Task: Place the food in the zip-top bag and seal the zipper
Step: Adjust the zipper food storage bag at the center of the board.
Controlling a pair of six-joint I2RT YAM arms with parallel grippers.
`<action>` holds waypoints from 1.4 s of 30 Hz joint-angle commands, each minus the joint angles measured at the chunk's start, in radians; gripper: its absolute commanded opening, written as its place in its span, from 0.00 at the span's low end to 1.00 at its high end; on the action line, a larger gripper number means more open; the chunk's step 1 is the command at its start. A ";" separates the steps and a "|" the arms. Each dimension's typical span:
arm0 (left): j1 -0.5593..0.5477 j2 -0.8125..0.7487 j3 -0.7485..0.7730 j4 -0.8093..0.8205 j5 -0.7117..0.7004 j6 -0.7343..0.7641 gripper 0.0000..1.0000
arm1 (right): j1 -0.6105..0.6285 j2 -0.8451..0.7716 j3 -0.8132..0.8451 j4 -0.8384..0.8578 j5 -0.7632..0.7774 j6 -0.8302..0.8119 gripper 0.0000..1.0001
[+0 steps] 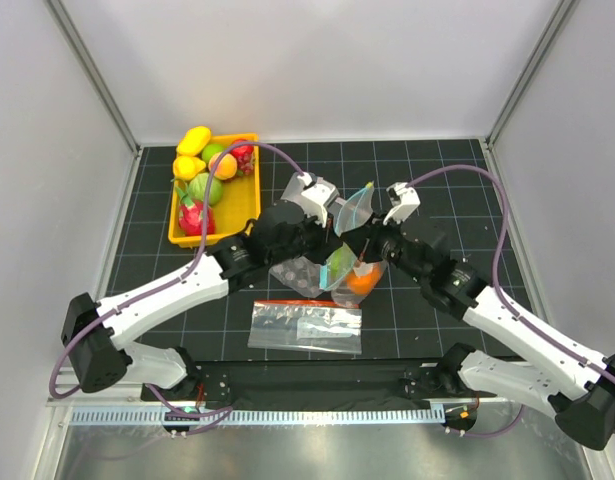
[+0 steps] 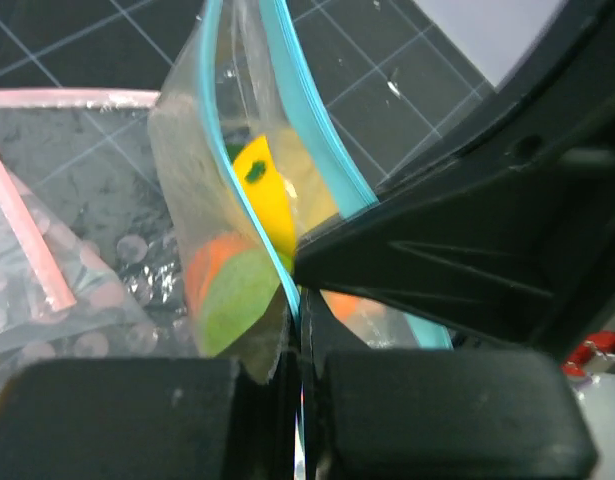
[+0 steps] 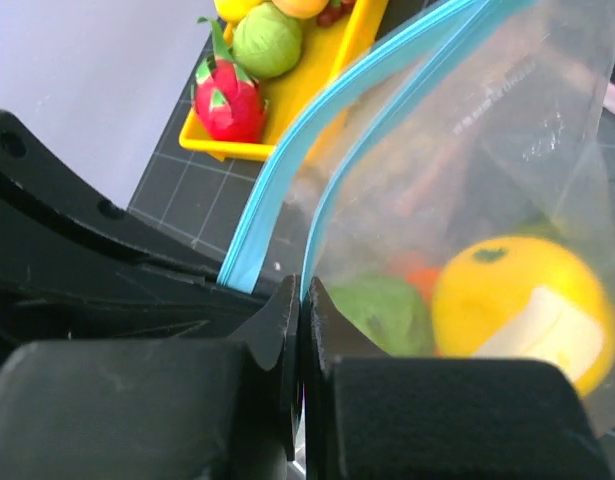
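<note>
Three views, in order.

Top external: seeing both arms converged mid-table, holding zip-top bag (image 1: 345,268) up off the black mat, right of yellow fruit tray (image 1: 237,205). Zipper (image 1: 359,205) slanting up and away from the arm bases.

Left wrist: left gripper (image 2: 302,345) clamped shut on bag edge partway along zipper. Teal strip running up-left from the jaws, halves parted above the pinch. Food (image 2: 259,200) inside, low in the bag. Dotted pink-strip bag (image 2: 77,300) lying beside.

Right wrist: right gripper (image 3: 302,300) likewise shut partway along zipper, just beside the left fingers. Strip running up-right, halves apart.

Judging: food in, seal not done. Needs one pinch slid along the strip's long axis, away from the other. Equally near for either arm.
</note>
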 commanded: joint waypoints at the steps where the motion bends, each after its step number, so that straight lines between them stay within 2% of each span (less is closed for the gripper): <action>1: 0.004 -0.004 0.078 -0.055 0.097 0.050 0.00 | 0.042 0.013 0.054 0.052 -0.029 0.043 0.07; 2: 0.009 -0.004 0.081 -0.076 0.091 0.052 0.00 | 0.045 0.039 0.071 0.040 -0.020 0.044 0.18; 5: 0.022 -0.007 0.058 -0.067 0.091 0.053 0.00 | 0.047 0.079 0.106 -0.017 -0.006 0.026 0.39; 8: 0.042 0.001 0.047 -0.069 0.081 0.064 0.00 | 0.046 0.076 0.115 -0.055 0.056 0.004 0.50; 9: 0.047 0.004 0.044 -0.070 0.081 0.067 0.00 | 0.047 0.059 0.109 -0.055 0.095 -0.003 0.63; 10: 0.058 0.004 0.038 -0.069 0.084 0.067 0.00 | 0.049 0.048 0.096 -0.047 0.109 -0.006 0.70; 13: 0.061 0.001 0.032 -0.066 0.106 0.082 0.00 | 0.047 0.017 0.076 -0.040 0.162 -0.011 0.83; 22: 0.053 -0.011 0.015 -0.024 0.143 0.109 0.00 | 0.046 0.089 0.132 -0.135 0.277 0.049 0.84; 26: 0.026 -0.022 -0.025 0.026 0.101 0.133 0.00 | 0.046 0.094 0.134 -0.135 0.329 0.102 0.85; 29: 0.013 -0.012 -0.025 0.031 0.082 0.141 0.00 | 0.046 0.071 0.128 -0.146 0.382 0.147 0.89; 34: -0.031 0.024 -0.007 0.033 0.044 0.164 0.00 | 0.046 0.021 0.094 -0.115 0.402 0.170 0.94; 42: -0.057 0.036 0.001 0.030 0.004 0.175 0.01 | 0.047 0.039 0.095 -0.112 0.368 0.181 0.93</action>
